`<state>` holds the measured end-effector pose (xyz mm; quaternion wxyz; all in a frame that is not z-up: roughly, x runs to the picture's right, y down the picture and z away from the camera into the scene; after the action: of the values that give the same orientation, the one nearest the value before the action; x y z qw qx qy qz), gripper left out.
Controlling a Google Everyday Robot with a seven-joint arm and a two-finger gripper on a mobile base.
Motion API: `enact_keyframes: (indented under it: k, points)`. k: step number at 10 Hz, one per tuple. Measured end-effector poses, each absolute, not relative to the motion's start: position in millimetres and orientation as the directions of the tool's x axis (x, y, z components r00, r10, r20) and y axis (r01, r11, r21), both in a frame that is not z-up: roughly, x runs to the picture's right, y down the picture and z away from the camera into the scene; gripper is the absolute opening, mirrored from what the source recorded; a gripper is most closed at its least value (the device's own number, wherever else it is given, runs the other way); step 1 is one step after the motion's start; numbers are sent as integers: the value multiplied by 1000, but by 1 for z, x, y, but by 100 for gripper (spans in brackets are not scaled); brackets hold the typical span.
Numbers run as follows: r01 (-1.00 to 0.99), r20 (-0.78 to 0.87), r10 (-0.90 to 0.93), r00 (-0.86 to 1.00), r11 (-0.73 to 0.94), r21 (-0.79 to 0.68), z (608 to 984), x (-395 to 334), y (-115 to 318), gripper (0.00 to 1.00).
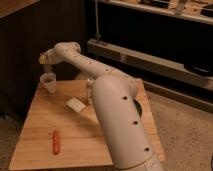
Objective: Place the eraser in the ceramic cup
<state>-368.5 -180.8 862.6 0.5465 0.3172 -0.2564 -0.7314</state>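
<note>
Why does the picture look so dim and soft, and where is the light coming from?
Camera view: warm, low light falls on the wooden table and the white arm, while the cabinets behind stay almost black. The whole frame is soft, so the gripper above the cup is a blur. The arm throws a shadow across the table near the pale block; no strong glare.

On the wooden surface (45, 120): one ceramic cup (48, 82), one pale flat block (75, 104), one red stick-like item (56, 141), one slim pale shaker (89, 90), one green bowl (138, 106); one end effector (44, 61) hangs just above the cup
</note>
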Motion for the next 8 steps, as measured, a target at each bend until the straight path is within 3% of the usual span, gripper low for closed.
enact_keyframes:
  k: [8]
  points:
    - [642, -198, -953, -231, -302, 705, 876, -363, -162, 0]
